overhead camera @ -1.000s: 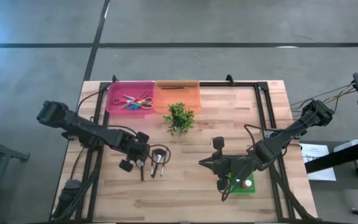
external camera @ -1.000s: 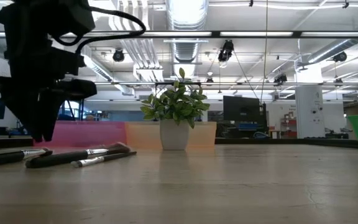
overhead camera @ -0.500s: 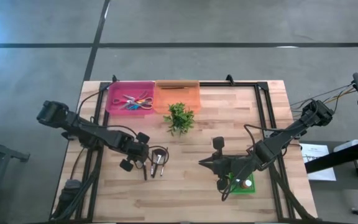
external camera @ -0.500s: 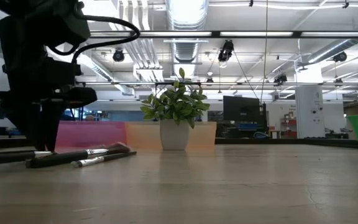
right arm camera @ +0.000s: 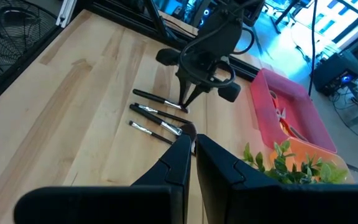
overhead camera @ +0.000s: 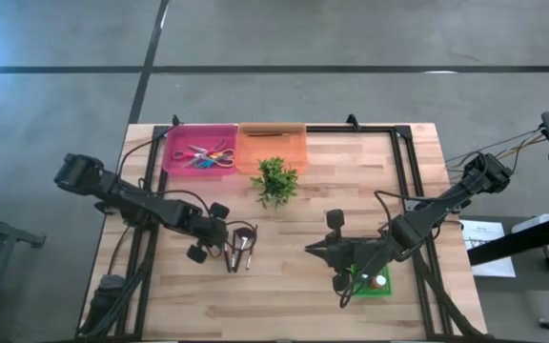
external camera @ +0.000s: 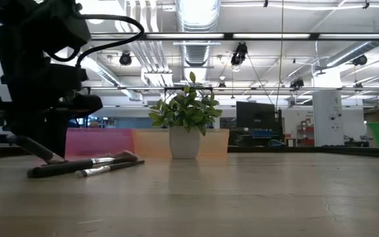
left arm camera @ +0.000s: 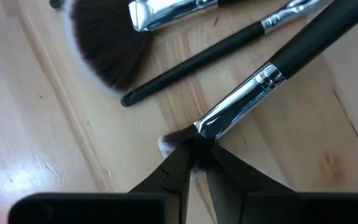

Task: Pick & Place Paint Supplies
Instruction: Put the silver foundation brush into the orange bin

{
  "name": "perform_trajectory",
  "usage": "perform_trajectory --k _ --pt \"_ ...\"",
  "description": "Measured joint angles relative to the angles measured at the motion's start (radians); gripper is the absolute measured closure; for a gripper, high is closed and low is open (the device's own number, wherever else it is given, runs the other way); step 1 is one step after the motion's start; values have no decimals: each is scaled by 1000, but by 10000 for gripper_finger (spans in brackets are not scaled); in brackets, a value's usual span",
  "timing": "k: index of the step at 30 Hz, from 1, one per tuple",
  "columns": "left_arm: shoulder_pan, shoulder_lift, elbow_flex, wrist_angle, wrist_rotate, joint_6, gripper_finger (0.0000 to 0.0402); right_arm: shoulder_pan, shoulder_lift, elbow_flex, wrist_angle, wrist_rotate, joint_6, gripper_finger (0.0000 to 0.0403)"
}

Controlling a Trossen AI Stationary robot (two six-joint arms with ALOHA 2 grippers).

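Four dark-handled brushes lie left of the table's middle, just near of the plant. In the left wrist view I see a fluffy-headed brush (left arm camera: 107, 50), a thin one (left arm camera: 197, 62) and a thicker one (left arm camera: 272, 68). My left gripper (overhead camera: 225, 243) (left arm camera: 194, 158) is shut on the thicker brush (external camera: 38, 148). The other three brushes (external camera: 91, 166) lie flat on the table. My right gripper (overhead camera: 311, 250) (right arm camera: 191, 149) hovers shut over the table, left of the green bin (overhead camera: 375, 284), which holds a white-capped bottle (overhead camera: 379, 280). My left gripper pinches the thicker brush at its bristle tip (left arm camera: 178, 142), just beyond the silver ferrule (left arm camera: 241, 106), between both fingertips, pointing down from above. The brush slants: its head end is low in the fingers and its handle (external camera: 22, 139) rises off the table.
A potted green plant (overhead camera: 274, 179) (external camera: 186, 125) stands just beyond the brushes. A pink bin (overhead camera: 198, 148) with scissors and an orange bin (overhead camera: 273, 145) sit at the far edge. Black frame rails (overhead camera: 403, 181) run along the sides. Bare wood lies between the two grippers.
My left gripper has come down and shifted slightly right onto the brushes. The thicker brush, which lay flat on the table before, now slants with its handle end raised. My right arm has kept still.
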Motion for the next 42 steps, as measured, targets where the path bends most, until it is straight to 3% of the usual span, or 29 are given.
perform_trajectory --k 6,16,25,28,32,36,42 --pt "0 2 -2 21 -21 -86 392 0 0 0 0 0 1 380" --pt "1 1 24 71 -21 -45 399 0 0 -8 4 0 1 380" --pt "-7 -115 57 93 -19 -16 400 0 0 -11 4 -1 1 380" --pt "-6 -175 57 132 -69 -8 401 0 0 -11 4 0 1 380" --pt "-2 -263 57 215 -230 8 401 0 0 -11 5 0 1 380" --pt "61 -327 57 354 -343 17 401 0 0 -11 6 -1 -2 380" --pt "323 -316 63 516 -326 32 401 0 0 -11 8 0 -3 380"
